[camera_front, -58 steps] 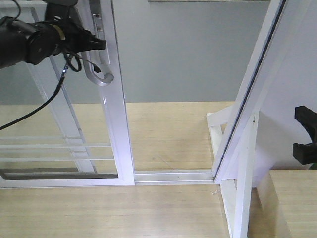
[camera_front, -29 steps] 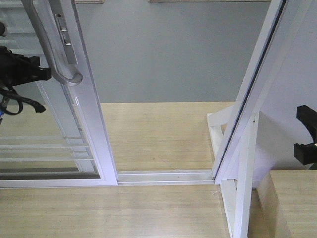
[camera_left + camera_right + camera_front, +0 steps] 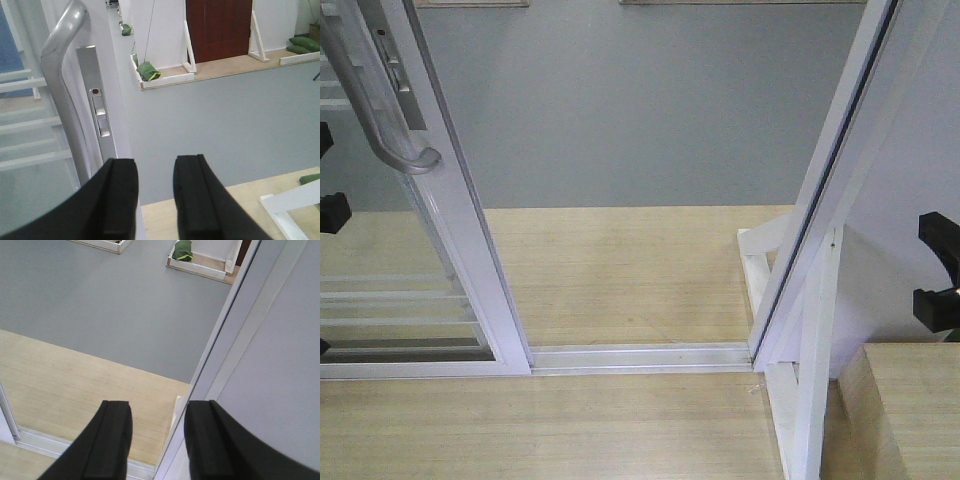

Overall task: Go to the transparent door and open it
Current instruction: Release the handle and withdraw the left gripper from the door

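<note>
Transparent door (image 3: 455, 250) at frame left, pull handle (image 3: 62, 85) free; left gripper (image 3: 155, 192) and right gripper (image 3: 155, 440) fingers open, empty. Risk: left arm snagging handle on retreat

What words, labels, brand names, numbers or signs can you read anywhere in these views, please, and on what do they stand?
None: no readable text shows in any view.
The lock plate beside the pull handle on the transparent door bears only a small red dot, no lettering.
The left gripper and right gripper pads are plain black, unmarked.
The green bags and the dark red door beyond carry no legible marking.
</note>
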You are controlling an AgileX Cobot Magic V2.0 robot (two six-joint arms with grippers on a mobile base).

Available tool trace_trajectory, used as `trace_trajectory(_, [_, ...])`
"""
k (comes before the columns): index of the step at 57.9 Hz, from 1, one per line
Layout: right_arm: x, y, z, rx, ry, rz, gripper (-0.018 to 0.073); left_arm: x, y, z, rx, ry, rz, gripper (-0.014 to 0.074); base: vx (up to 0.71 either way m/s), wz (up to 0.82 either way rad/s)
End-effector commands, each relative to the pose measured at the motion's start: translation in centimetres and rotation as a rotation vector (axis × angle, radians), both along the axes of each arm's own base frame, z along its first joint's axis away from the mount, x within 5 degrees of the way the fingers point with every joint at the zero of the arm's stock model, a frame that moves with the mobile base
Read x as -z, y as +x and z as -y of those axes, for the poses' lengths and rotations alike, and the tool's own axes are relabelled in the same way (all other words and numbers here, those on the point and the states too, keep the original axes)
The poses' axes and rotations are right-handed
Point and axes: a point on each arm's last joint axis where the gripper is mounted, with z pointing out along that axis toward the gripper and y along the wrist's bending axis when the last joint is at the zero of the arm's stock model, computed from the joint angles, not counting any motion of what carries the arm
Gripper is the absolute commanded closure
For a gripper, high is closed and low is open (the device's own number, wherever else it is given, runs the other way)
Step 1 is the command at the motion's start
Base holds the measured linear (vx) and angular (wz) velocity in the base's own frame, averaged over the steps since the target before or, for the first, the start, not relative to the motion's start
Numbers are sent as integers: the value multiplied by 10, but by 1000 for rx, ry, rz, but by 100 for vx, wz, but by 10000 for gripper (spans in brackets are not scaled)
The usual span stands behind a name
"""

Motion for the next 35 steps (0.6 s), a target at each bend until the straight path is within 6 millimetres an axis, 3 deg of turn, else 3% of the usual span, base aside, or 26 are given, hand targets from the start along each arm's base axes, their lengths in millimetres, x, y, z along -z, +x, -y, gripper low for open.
trace_trajectory(1, [-16,2,-1,-17,8,98,223,-18,-5,3,28,-27,111,268,0,0])
trace_trajectory(15, [-16,2,-1,-17,8,98,223,-19,-12,2,30,-26,137,288,0,0])
trace_trajectory(21, [-16,2,-1,-17,8,98,223,-14,-34,-1,24,-58,179,382,0,0])
trace_trajectory(29, [-15,2,-1,-17,9,97,223,3,-65,-8,-5,-109,235,605,0,0])
trace_trajectory(35, [-15,2,-1,-17,9,97,223,22,-82,-12,-20,-55,271,603,0,0])
